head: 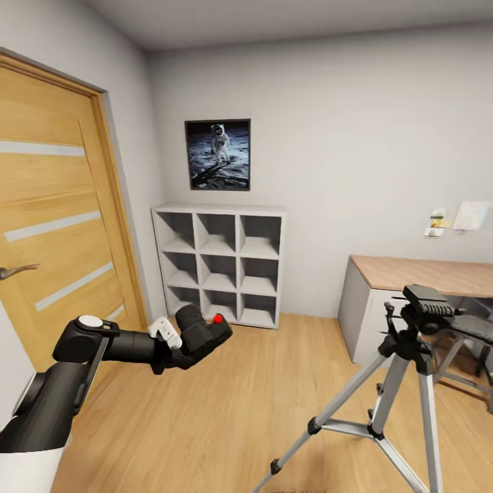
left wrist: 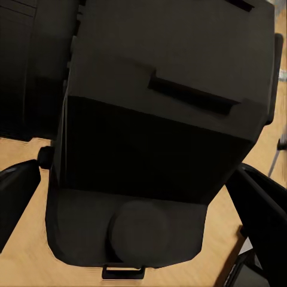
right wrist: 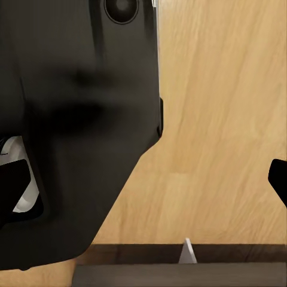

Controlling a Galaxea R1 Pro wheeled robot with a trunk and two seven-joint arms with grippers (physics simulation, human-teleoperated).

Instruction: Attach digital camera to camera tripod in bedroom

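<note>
The left gripper has its fingers clamped on the small black digital camera with a red button, carried well apart from the tall silver-legged camera tripod. Next, I judge: bring it over the tripod's black head. The right fingers' state I cannot tell.

One camera, one tripod, one door. One poster, one desk. One shelf with nine cubbies.
</note>
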